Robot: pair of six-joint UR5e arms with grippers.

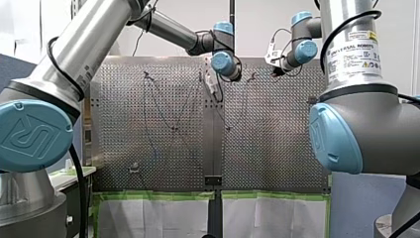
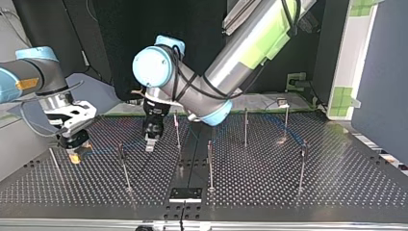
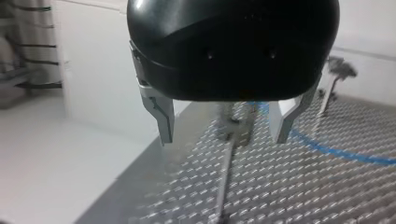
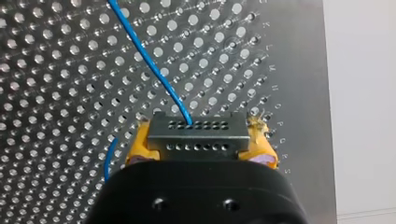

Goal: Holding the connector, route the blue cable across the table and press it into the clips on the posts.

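The perforated table [image 4: 299,70] was dull brushed metal. My left gripper [image 3: 223,140] had a glossy black shell and bare metal fingers [image 3: 164,116]. My right gripper's [image 4: 198,149] 2 yellow pads [image 4: 140,147] looked rubbery beside the matt grey connector [image 4: 198,133]; the blue cable [image 4: 149,56] was smooth.

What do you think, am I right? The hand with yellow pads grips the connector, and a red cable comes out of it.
Not quite: the cable is blue, not red. The right wrist view shows it coming out of the connector, which the right hand with yellow pads does grip.
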